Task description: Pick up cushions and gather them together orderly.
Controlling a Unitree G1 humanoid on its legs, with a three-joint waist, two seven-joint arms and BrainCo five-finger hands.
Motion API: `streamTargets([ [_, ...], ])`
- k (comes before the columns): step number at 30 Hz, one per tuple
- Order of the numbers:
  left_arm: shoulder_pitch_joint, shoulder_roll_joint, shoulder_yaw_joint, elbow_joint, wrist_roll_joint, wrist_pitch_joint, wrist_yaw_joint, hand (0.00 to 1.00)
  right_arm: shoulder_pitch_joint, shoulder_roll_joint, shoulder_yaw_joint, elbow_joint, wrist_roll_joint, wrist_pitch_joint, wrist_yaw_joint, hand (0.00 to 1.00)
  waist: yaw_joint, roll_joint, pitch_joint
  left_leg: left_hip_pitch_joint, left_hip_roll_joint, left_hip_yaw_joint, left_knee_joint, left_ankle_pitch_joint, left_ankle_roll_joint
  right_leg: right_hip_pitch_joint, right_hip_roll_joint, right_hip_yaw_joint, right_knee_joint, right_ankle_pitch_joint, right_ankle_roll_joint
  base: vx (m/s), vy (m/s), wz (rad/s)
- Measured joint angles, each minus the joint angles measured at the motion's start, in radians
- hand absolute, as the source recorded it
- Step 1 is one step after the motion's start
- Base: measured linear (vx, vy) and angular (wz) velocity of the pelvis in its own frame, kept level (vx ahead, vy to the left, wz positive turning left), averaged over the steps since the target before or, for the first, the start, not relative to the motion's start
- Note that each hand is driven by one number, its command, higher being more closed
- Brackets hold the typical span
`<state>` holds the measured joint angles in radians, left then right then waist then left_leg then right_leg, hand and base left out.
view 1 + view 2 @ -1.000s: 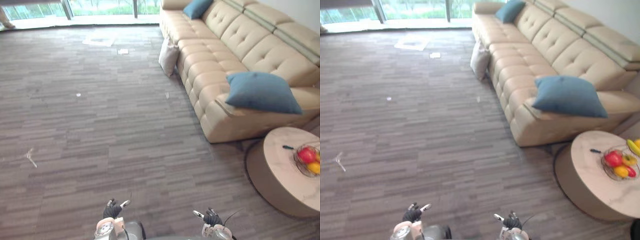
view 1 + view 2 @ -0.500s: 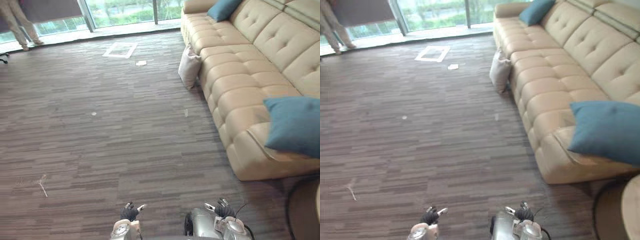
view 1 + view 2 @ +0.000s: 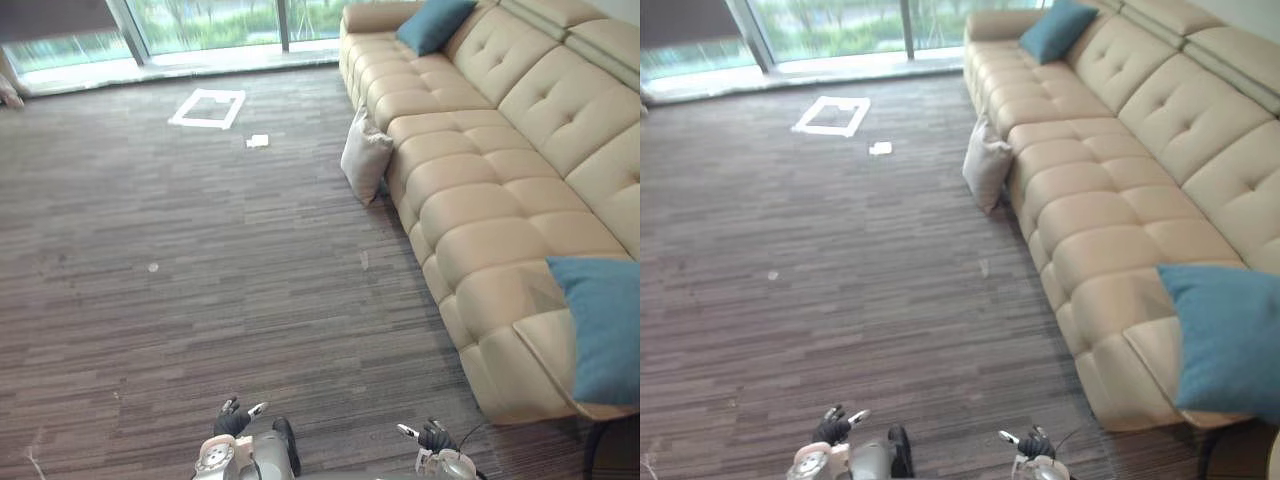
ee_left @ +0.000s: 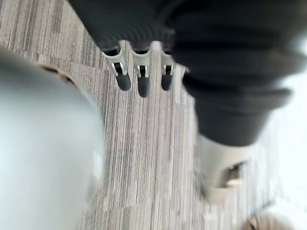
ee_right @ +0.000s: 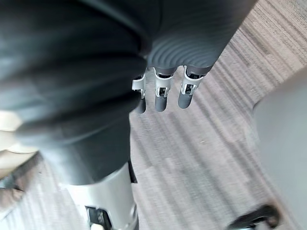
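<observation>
The left hand (image 3: pixel 232 420) and right hand (image 3: pixel 432 437) hung low over the grey carpeted floor (image 3: pixel 200 300), well apart from every cushion, their fingers (image 4: pixel 143 84) loosely straight and holding nothing. A pale cushion (image 3: pixel 365 155) stood on the floor, leaning against the front edge of the beige sofa (image 3: pixel 480 190). The near blue cushion (image 3: pixel 603 325) lay at the sofa's near end and the far blue cushion (image 3: pixel 432 24) at its far end, while a white square outline (image 3: pixel 207 108) and a paper scrap (image 3: pixel 258 141) lay on the floor before the windows (image 3: pixel 200 20).
</observation>
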<state>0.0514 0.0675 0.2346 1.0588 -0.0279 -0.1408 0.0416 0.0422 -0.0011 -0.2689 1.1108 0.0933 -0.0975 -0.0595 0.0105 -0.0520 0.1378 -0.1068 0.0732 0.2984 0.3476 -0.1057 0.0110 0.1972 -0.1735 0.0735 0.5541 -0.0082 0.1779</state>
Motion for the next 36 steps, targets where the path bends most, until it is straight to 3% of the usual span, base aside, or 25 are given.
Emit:
streamTargets([
  [1,0.009,-0.006,-0.028,0.002,0.006,0.000,-0.001,0.00,0.006,-0.015,-0.001,0.004,-0.009,-0.001,0.003,0.00,-0.004,0.011,-0.009,0.077,-0.006,-0.007,-0.069,-0.078,-0.017,-0.064,0.000,0.006,0.167,0.075,0.038,0.46,0.222,0.20],
  [2,0.004,0.018,-0.033,0.013,0.008,0.002,-0.003,0.00,-0.002,0.000,-0.002,-0.001,-0.013,-0.003,0.005,0.00,-0.007,-0.024,-0.001,0.146,-0.053,-0.009,-0.100,-0.100,-0.001,-0.152,-0.029,0.011,0.375,0.009,0.016,0.60,0.191,0.16],
  [3,-0.006,0.010,-0.032,0.031,0.006,0.006,0.001,0.00,-0.003,-0.005,-0.001,-0.015,-0.013,-0.006,0.007,0.00,-0.009,-0.013,0.001,0.206,-0.066,-0.010,-0.126,-0.128,0.010,-0.252,-0.028,-0.028,0.481,-0.093,-0.052,0.49,0.093,0.15],
  [5,-0.015,-0.005,-0.048,0.046,0.007,0.015,0.000,0.00,-0.002,-0.021,-0.001,-0.050,-0.012,-0.017,0.011,0.00,-0.019,0.025,0.020,0.290,-0.056,-0.018,-0.167,-0.146,0.014,-0.346,0.002,-0.110,0.485,-0.203,-0.113,0.48,0.079,0.19],
  [7,-0.033,-0.020,-0.080,0.072,0.009,0.021,-0.006,0.00,-0.008,-0.042,-0.003,-0.088,-0.006,-0.029,0.018,0.00,-0.042,0.061,0.036,0.395,-0.026,-0.055,-0.233,-0.159,0.028,-0.477,0.065,-0.241,0.260,-0.272,-0.150,0.62,0.011,0.66],
  [8,-0.036,-0.021,-0.079,0.072,0.009,0.021,-0.006,0.00,-0.007,-0.043,-0.003,-0.093,-0.005,-0.029,0.018,0.00,-0.047,0.057,0.036,0.409,-0.025,-0.063,-0.243,-0.160,0.028,-0.498,0.068,-0.257,0.199,-0.266,-0.152,0.71,-0.074,0.94],
  [10,-0.036,-0.021,-0.074,0.049,0.026,0.021,-0.006,0.00,0.003,-0.039,-0.001,-0.108,-0.006,-0.025,0.016,0.00,-0.058,0.019,0.040,0.506,-0.045,-0.096,-0.302,-0.173,0.009,-0.538,0.070,-0.285,-0.161,-0.101,-0.154,0.67,-0.153,1.05],
  [11,-0.032,-0.022,-0.072,0.046,0.028,0.021,-0.006,0.00,0.008,-0.039,-0.001,-0.107,-0.005,-0.022,0.015,0.00,-0.062,0.013,0.038,0.530,-0.047,-0.110,-0.303,-0.182,-0.004,-0.537,0.071,-0.269,-0.145,0.001,-0.195,0.73,-0.182,0.64],
  [12,-0.031,-0.047,-0.061,0.049,0.029,0.020,-0.006,0.00,0.006,-0.055,-0.001,-0.109,-0.009,-0.013,0.016,0.00,-0.053,0.045,0.027,0.551,-0.017,-0.114,-0.290,-0.171,-0.015,-0.542,0.082,-0.274,-0.071,-0.055,-0.220,0.70,-0.174,0.29],
  [14,-0.036,-0.067,-0.057,0.050,0.049,0.020,-0.007,0.00,0.000,-0.062,-0.009,-0.116,-0.012,-0.013,0.018,0.00,-0.057,0.076,0.026,0.529,0.012,-0.125,-0.193,-0.143,-0.061,-0.539,0.088,-0.287,0.010,-0.142,-0.246,0.78,-0.227,0.11],
  [15,-0.039,-0.080,-0.051,0.049,0.054,0.022,-0.007,0.00,-0.004,-0.065,-0.009,-0.118,-0.012,-0.009,0.017,0.00,-0.066,0.090,0.027,0.479,0.040,-0.142,-0.038,-0.119,-0.104,-0.504,0.101,-0.299,0.018,-0.188,-0.251,0.63,-0.194,0.06],
  [16,-0.040,-0.086,-0.026,0.038,0.054,0.023,-0.007,0.00,-0.004,-0.065,0.000,-0.118,-0.012,-0.006,0.016,0.00,-0.067,0.095,0.031,0.391,0.072,-0.180,0.200,-0.052,-0.209,-0.446,0.117,-0.297,-0.010,-0.213,-0.257,0.62,-0.162,-0.02],
  [17,-0.037,-0.095,-0.014,0.022,0.054,0.022,-0.008,0.00,-0.005,-0.065,0.002,-0.117,-0.012,-0.002,0.015,0.00,-0.063,0.098,0.034,0.331,0.095,-0.197,0.349,-0.014,-0.275,-0.401,0.135,-0.295,-0.036,-0.223,-0.259,0.60,-0.131,-0.22],
  [18,-0.031,-0.105,0.001,-0.008,0.054,0.022,-0.011,0.00,-0.005,-0.058,0.012,-0.115,-0.012,0.005,0.012,0.00,-0.059,0.104,0.039,0.247,0.140,-0.181,0.571,-0.014,-0.277,-0.315,0.168,-0.285,-0.090,-0.237,-0.272,0.59,-0.112,-0.33],
  [19,-0.028,-0.106,0.012,-0.019,0.054,0.021,-0.011,0.00,-0.004,-0.052,0.022,-0.114,-0.011,0.007,0.011,0.00,-0.058,0.104,0.039,0.220,0.161,-0.161,0.636,-0.025,-0.258,-0.275,0.180,-0.277,-0.114,-0.242,-0.275,0.54,-0.083,-0.51],
  [20,-0.019,-0.102,0.027,-0.042,0.054,0.021,-0.008,0.00,-0.003,-0.036,0.043,-0.114,-0.007,0.009,0.010,0.00,-0.050,0.084,0.047,0.162,0.198,-0.100,0.708,-0.062,-0.197,-0.192,0.193,-0.255,-0.167,-0.254,-0.280,0.45,-0.053,-0.57],
  [23,-0.018,-0.096,0.033,-0.072,0.044,0.017,-0.007,0.00,-0.002,-0.031,0.031,-0.107,-0.003,0.010,0.008,0.00,-0.022,0.071,0.042,0.003,0.225,0.018,0.533,-0.155,-0.094,-0.047,0.178,-0.168,-0.287,-0.260,-0.258,0.47,0.031,-0.74],
  [25,-0.019,-0.086,0.032,-0.076,0.044,0.012,-0.006,0.00,0.000,-0.018,0.004,-0.103,-0.003,0.012,0.003,0.00,-0.009,0.060,0.043,-0.053,0.170,0.001,0.264,-0.152,-0.102,0.002,0.133,-0.126,-0.322,-0.277,-0.220,0.50,0.222,-0.85],
  [27,-0.019,-0.077,0.010,-0.066,0.042,0.002,-0.005,0.00,0.000,-0.019,-0.004,-0.086,-0.004,0.011,0.000,0.00,-0.008,0.060,0.039,-0.072,0.095,-0.093,-0.040,-0.066,-0.123,0.045,0.093,-0.088,-0.362,-0.301,-0.178,0.55,0.332,-0.77],
  [28,-0.017,-0.070,-0.009,-0.059,0.038,-0.002,-0.004,0.00,0.000,-0.024,-0.001,-0.062,-0.004,0.010,-0.001,0.00,0.000,0.065,0.036,-0.077,0.078,-0.130,-0.083,0.060,-0.142,0.075,0.082,-0.052,-0.381,-0.319,-0.149,0.43,0.323,-0.64],
  [29,-0.016,-0.069,-0.015,-0.053,0.035,-0.002,-0.003,0.00,0.000,-0.025,0.000,-0.059,-0.005,0.010,-0.001,0.00,0.001,0.060,0.033,-0.072,0.067,-0.135,-0.079,0.101,-0.124,0.082,0.074,-0.038,-0.385,-0.319,-0.146,0.56,0.383,-0.61],
  [30,-0.019,-0.031,-0.015,-0.041,0.035,0.002,-0.002,0.00,0.005,0.006,0.002,-0.050,-0.007,0.009,-0.001,0.00,-0.007,0.012,0.002,-0.067,0.028,-0.103,-0.077,0.060,-0.089,0.070,0.018,-0.007,-0.358,-0.286,-0.131,0.47,0.280,-0.35],
  [32,-0.019,-0.023,-0.015,-0.033,0.035,0.001,-0.003,0.00,0.010,0.016,-0.001,-0.051,-0.014,0.009,0.000,0.00,0.001,-0.007,-0.008,-0.063,0.019,-0.069,-0.050,0.033,-0.057,0.018,0.000,0.029,-0.273,-0.247,-0.108,0.56,0.330,-0.41],
  [34,-0.026,-0.014,-0.015,-0.007,0.035,0.007,-0.002,0.00,0.016,0.018,-0.002,-0.059,-0.016,0.009,0.001,0.00,-0.003,-0.008,-0.003,0.047,-0.007,-0.014,-0.086,-0.012,-0.016,-0.111,-0.018,0.070,0.056,-0.125,-0.029,0.54,0.346,-0.44],
  [36,-0.028,-0.016,-0.015,0.015,0.036,0.021,-0.001,0.00,0.015,-0.001,0.003,-0.077,-0.017,0.004,0.006,0.00,-0.004,0.013,0.009,0.183,-0.015,0.014,-0.141,-0.063,-0.017,-0.214,-0.018,0.032,0.318,-0.141,-0.024,0.41,0.253,-0.57],
])
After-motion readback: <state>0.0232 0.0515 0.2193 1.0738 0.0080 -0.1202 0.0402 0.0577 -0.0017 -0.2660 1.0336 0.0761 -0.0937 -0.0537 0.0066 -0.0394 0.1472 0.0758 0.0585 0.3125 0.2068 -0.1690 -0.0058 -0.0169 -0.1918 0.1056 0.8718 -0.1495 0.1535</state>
